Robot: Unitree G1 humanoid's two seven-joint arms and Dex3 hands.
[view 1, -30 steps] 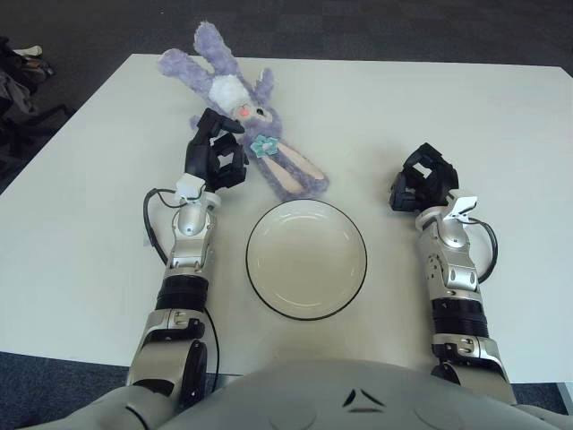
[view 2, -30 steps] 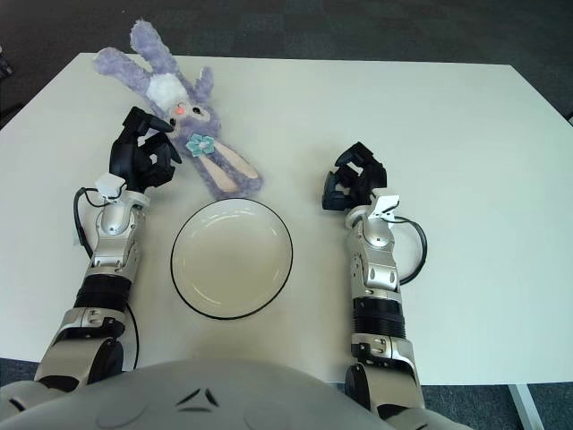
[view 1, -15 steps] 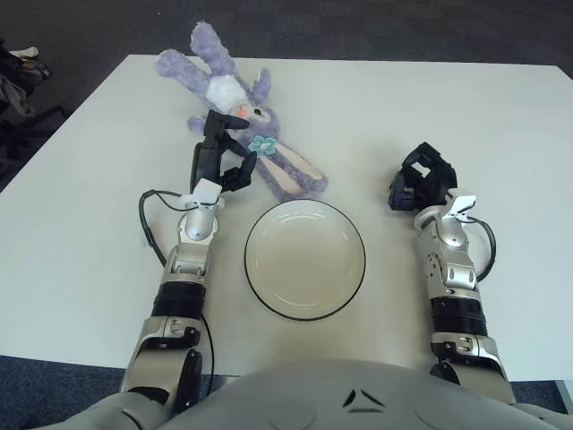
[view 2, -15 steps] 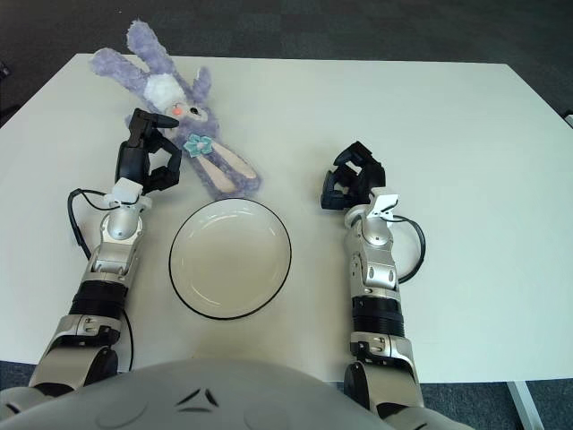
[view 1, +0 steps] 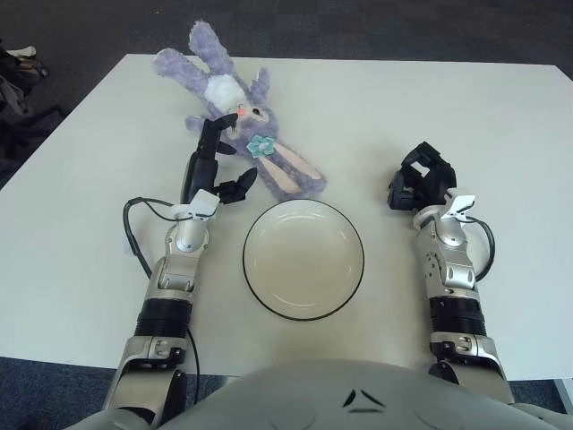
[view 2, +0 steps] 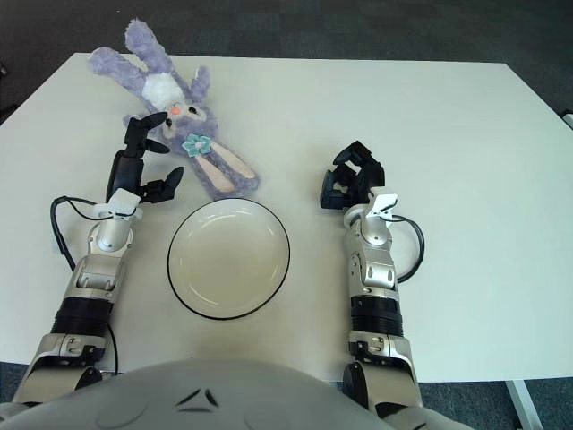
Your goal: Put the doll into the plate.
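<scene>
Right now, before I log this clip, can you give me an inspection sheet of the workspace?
Surface: white rectangular table.
Job's things: purple plush bunny doll lying far left; round white plate with dark rim, nothing in it, near centre.
Clutter: nothing seen.
Hands: left hand open, fingers spread beside the doll, holding nothing; right hand curled, right of the plate.
Cables: black cable looping by the left wrist; another at the right.
Surroundings: dark carpet.
</scene>
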